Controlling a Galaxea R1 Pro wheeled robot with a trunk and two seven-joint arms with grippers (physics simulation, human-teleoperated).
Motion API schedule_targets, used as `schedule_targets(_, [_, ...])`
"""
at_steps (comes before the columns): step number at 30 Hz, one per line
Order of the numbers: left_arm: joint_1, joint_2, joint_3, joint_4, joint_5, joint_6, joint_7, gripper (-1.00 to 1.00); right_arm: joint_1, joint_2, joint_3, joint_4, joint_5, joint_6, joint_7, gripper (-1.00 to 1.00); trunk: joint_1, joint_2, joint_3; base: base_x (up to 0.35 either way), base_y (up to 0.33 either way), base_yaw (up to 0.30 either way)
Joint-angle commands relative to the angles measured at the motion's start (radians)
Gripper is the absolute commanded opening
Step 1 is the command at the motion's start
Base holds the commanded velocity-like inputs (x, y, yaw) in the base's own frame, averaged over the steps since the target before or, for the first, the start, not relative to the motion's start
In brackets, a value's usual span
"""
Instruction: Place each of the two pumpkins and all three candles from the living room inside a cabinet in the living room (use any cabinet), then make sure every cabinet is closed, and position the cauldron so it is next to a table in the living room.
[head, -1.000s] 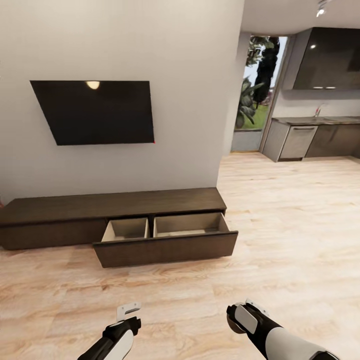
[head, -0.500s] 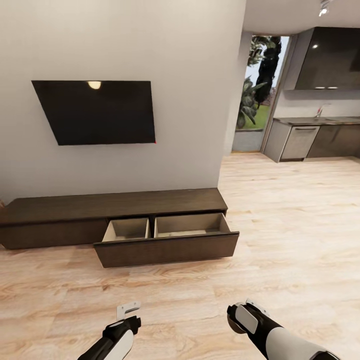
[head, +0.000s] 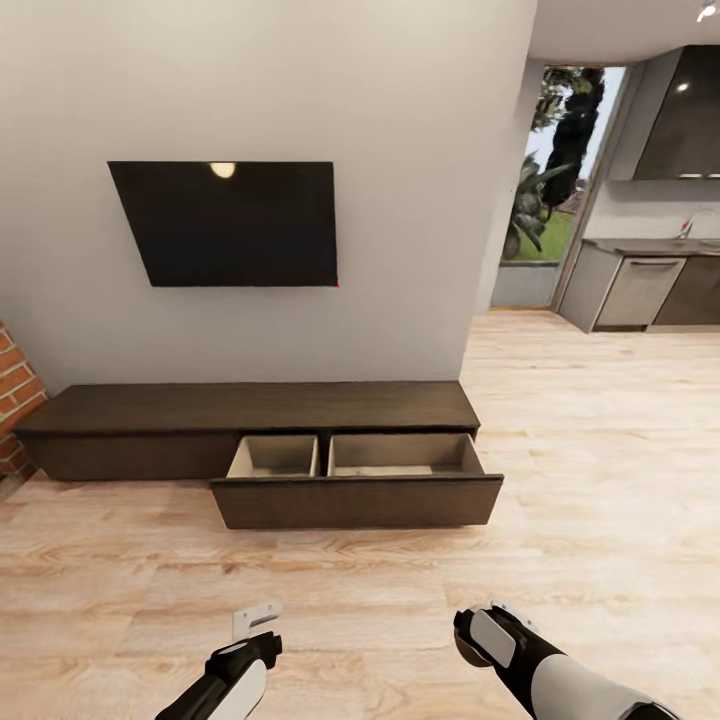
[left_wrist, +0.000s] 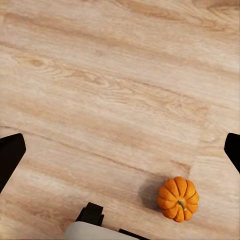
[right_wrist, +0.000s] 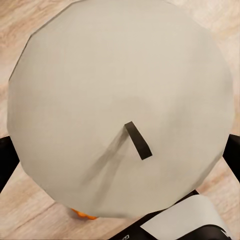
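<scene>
A candle (right_wrist: 120, 107) sits clamped between the right gripper's (right_wrist: 120, 150) fingers. One pumpkin (left_wrist: 178, 198) lies on the wood floor (left_wrist: 110, 95) beneath the left gripper (left_wrist: 120, 150), spread wide with nothing in it. The cabinet (head: 250, 410) has its drawer (head: 355, 485) pulled out.

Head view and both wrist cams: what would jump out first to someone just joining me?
The long dark cabinet under the wall TV, with one wide drawer pulled out, its two pale compartments showing nothing inside from this angle. In the right wrist view, an off-white candle seen end-on, wick up, looms between the right gripper's fingers. In the left wrist view, a small orange pumpkin sits on the wood floor.
</scene>
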Motion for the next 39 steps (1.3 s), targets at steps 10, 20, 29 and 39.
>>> schedule_targets(10, [-0.001,0.001,-0.006,-0.002,0.005,0.004,0.008,1.00,-0.001,-0.001,0.007,-0.003,-0.002,0.006,-0.007,-1.00,0.000,-0.001,-0.001,0.003,-0.107,0.017])
schedule_targets(20, [-0.001,0.001,-0.006,-0.002,0.005,0.004,0.008,1.00,-0.001,-0.001,0.007,-0.003,-0.002,0.006,-0.007,-1.00,0.000,-0.001,-0.001,0.041,-0.063,0.000])
schedule_targets(29, [-0.001,0.001,-0.006,-0.002,0.006,0.004,0.008,1.00,-0.001,-0.001,0.007,-0.003,-0.002,0.007,-0.007,-1.00,0.000,-0.001,-0.002,0.036,-0.066,0.081])
schedule_targets(39, [-0.001,0.001,-0.006,-0.002,0.006,0.004,0.008,1.00,-0.001,-0.001,0.007,-0.003,-0.002,0.006,-0.007,-1.00,0.000,-0.001,-0.002,0.000,-0.079,0.005])
